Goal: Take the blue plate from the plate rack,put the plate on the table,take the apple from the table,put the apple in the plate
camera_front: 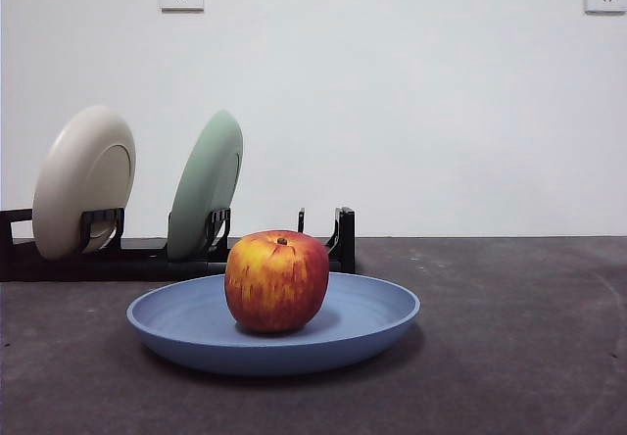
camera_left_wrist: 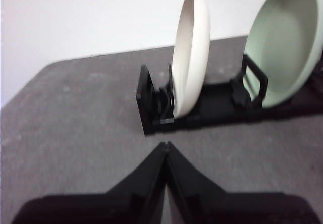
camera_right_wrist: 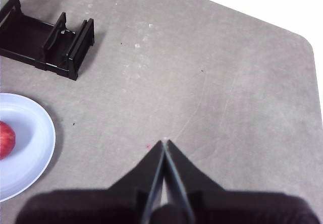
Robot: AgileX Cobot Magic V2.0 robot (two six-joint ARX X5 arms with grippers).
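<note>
Both grippers are empty with jaws pressed together: the left gripper (camera_left_wrist: 165, 144) near the plate rack (camera_left_wrist: 151, 108), the right gripper (camera_right_wrist: 165, 142) over bare table (camera_right_wrist: 212, 72). The apple (camera_front: 276, 280) sits in the blue plate (camera_front: 377, 319) on the table, just before the rack, which holds a cream plate (camera_front: 83, 180) and a green plate (camera_front: 206, 185).

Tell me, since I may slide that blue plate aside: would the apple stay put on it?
Probably not on a quick shove. The apple is round and rests on a small base in the blue plate, so it would likely roll. The raised rim should catch it. Its skin looks smooth, possibly slippery.
</note>
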